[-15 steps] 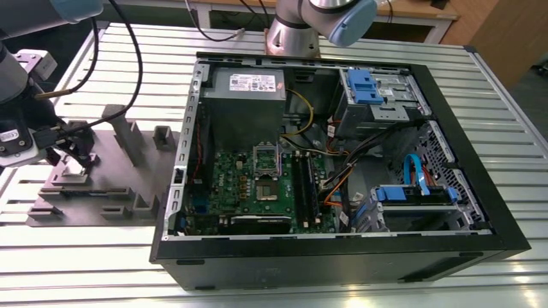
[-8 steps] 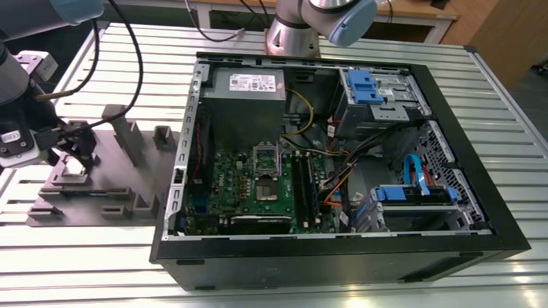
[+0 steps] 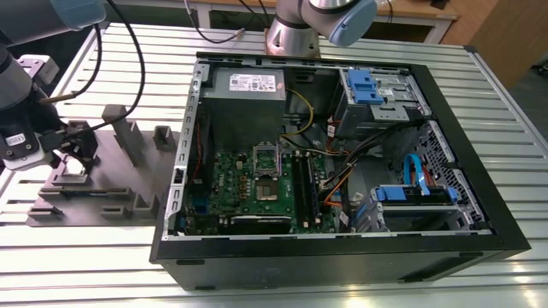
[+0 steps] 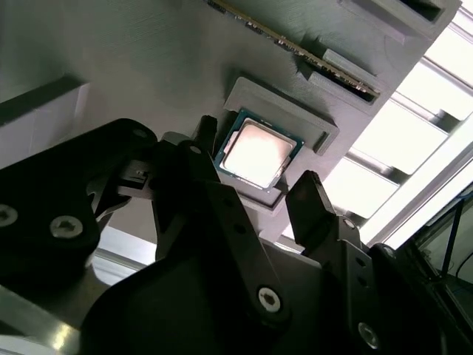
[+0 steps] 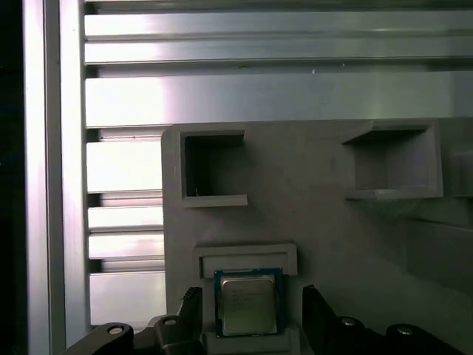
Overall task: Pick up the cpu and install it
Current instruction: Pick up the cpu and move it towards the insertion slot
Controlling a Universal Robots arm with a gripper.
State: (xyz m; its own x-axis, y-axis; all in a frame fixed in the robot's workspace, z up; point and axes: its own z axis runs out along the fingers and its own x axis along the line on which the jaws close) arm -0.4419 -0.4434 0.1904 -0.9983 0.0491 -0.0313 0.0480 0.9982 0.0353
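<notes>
The cpu [image 4: 259, 151] is a small square chip with a pale metal top and a green rim. It lies flat in a shallow recess of the grey fixture plate [image 5: 318, 222]; the first wrist view shows the cpu [image 5: 249, 303] there too. My gripper [image 4: 257, 161] hovers just over it, open, with one black finger [image 4: 209, 140] on each side of the chip and a small gap to each. In the exterior view my gripper [image 3: 77, 153] is over the fixture plate [image 3: 102, 186] at that view's left, outside the computer case.
An open computer case [image 3: 342, 256] lies on the slatted metal table [image 3: 77, 256]. Its green motherboard [image 3: 244, 192] has a silver socket frame [image 3: 267, 168] in the middle. Upright grey posts [image 3: 128, 138] stand on the fixture plate. A second arm's base [image 3: 296, 32] is behind the case.
</notes>
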